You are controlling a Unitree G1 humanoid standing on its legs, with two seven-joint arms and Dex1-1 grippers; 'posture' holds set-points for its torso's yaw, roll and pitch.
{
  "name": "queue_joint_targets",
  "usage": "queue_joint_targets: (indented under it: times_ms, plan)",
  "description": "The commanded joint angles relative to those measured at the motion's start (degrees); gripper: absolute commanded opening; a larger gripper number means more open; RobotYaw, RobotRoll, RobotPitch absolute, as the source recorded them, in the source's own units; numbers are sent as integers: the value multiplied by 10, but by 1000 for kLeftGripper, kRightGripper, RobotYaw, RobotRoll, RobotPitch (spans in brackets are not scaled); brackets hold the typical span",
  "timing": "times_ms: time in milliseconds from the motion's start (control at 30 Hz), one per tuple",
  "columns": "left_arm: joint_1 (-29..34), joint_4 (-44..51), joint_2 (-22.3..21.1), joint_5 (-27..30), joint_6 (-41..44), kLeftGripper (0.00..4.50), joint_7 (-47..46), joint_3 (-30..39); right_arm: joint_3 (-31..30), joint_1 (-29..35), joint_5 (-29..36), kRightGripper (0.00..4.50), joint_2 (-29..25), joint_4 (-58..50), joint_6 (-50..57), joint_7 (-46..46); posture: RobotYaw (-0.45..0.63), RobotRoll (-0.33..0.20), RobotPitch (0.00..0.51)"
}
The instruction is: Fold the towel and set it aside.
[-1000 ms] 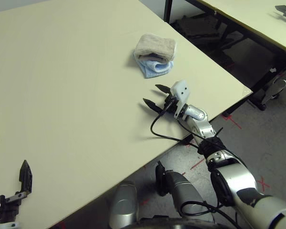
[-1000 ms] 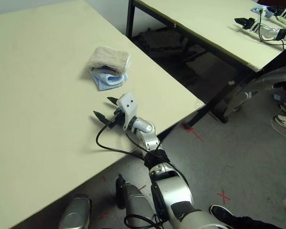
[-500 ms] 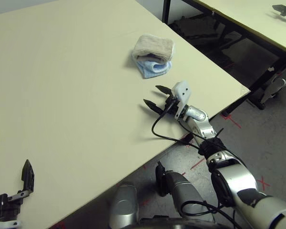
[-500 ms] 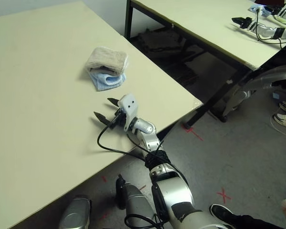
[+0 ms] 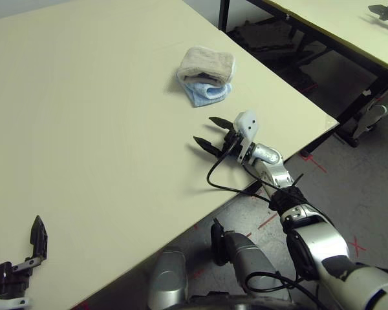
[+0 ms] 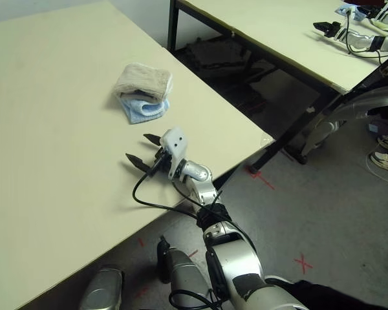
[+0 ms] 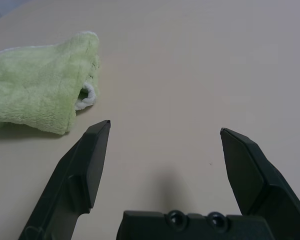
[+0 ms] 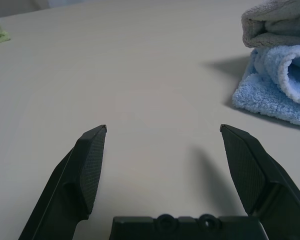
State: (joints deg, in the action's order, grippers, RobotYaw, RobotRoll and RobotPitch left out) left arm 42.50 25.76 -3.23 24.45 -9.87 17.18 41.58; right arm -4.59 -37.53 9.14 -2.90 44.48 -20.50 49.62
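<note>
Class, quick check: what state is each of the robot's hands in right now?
Left hand: open, holding nothing.
Right hand: open, holding nothing, short of the folded beige towel.

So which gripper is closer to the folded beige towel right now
Right. The right gripper hovers open just short of the beige towel, which sits on the blue towel. The left gripper is open at the table's opposite near corner.
</note>
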Motion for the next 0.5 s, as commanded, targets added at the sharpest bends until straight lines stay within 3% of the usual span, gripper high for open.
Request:
queue_joint_targets:
  times_ms: [33,500]
  plan:
    - [5,-7,0,0,-2,4500,-4,-6,0,13,3,4483,0,-1,7,5,78,0,197]
    - [7,-10,2,3,-6,4500,-6,-7,-1,18,4,4483,5,-11,12,13,86,0,202]
